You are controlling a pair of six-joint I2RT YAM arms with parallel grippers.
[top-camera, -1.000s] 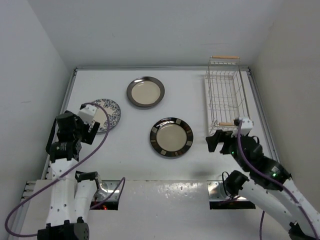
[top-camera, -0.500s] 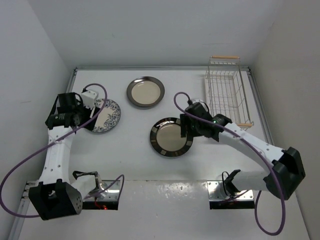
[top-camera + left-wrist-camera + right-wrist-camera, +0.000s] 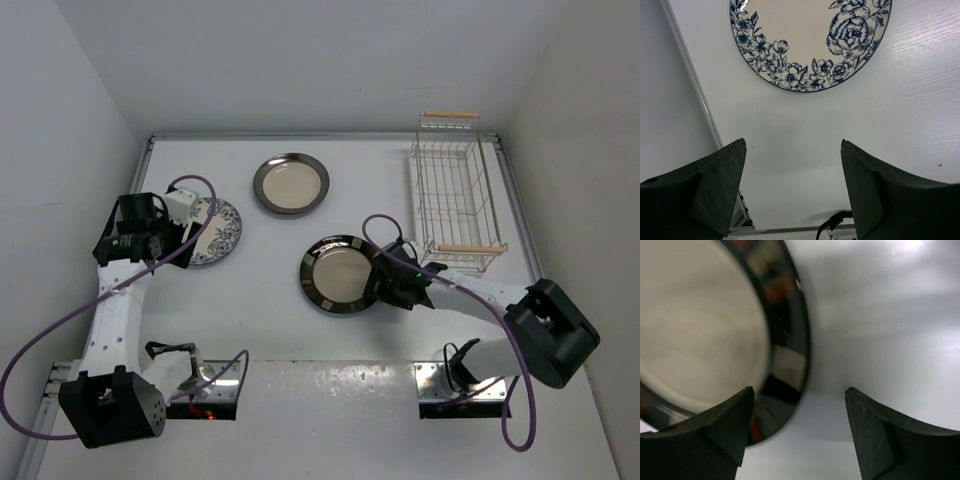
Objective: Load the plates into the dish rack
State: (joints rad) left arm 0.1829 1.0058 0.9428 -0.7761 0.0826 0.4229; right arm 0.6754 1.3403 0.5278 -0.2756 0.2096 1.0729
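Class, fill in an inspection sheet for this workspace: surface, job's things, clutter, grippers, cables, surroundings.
Surface: white table.
Job's things: floral plate, plain-rimmed plate and block-rimmed plate lie flat outside the dish rack, which holds none.
Clutter: nothing seen.
Grippers: left gripper open, short of the floral plate; right gripper open, at the block-rimmed plate's rim.
Cables: a purple cable trails from each gripper.
Surroundings: white walls on three sides.

The floral plate (image 3: 810, 30) is white-and-blue; plain-rimmed plate (image 3: 291, 184) and block-rimmed plate (image 3: 340, 275) are cream, dark-edged.
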